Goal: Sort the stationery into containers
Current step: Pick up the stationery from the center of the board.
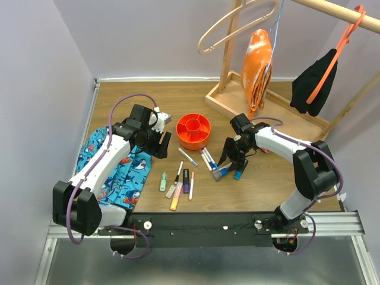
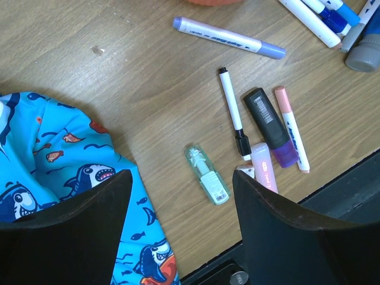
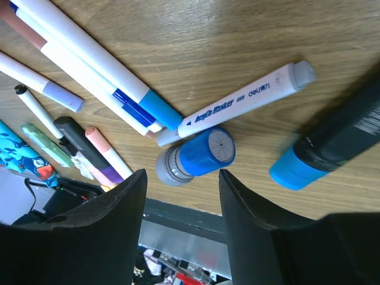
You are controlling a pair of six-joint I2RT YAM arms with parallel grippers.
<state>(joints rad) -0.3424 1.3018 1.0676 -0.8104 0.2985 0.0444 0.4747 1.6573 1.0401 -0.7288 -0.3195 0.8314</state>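
- The left tool (image 2: 181, 237) hangs with its jaws wide apart and nothing between them, over the bench (image 2: 119, 71) at the edge of the cloth (image 2: 53, 154).
- Ahead of it lie a green marker (image 2: 206, 175), a thin pen (image 2: 233, 110) with its larger black cap toward the tool, a black highlighter (image 2: 272, 126) with its purple end near, and a pink pen (image 2: 291, 127). Their long axes are roughly parallel and run away from the bench's near edge.
- A purple pen (image 2: 228, 38) lies crosswise beyond them, with its darker cap to the right in the left wrist view.
- The right tool (image 3: 178, 231) is likewise spread and empty, just above a blue-capped marker (image 3: 202, 151) seen nearly end-on, cap toward the camera.
- Just beside that one, a white marker (image 3: 237, 104) points its grey cap up and right in the right wrist view.
- A dark marker (image 3: 332, 142) lies near, blue end at lower left.
- Two white pens (image 3: 89, 65) lie side by side, blue caps toward the white marker.
- The bowl (image 1: 190, 142) sits between the arms, beyond the pens.
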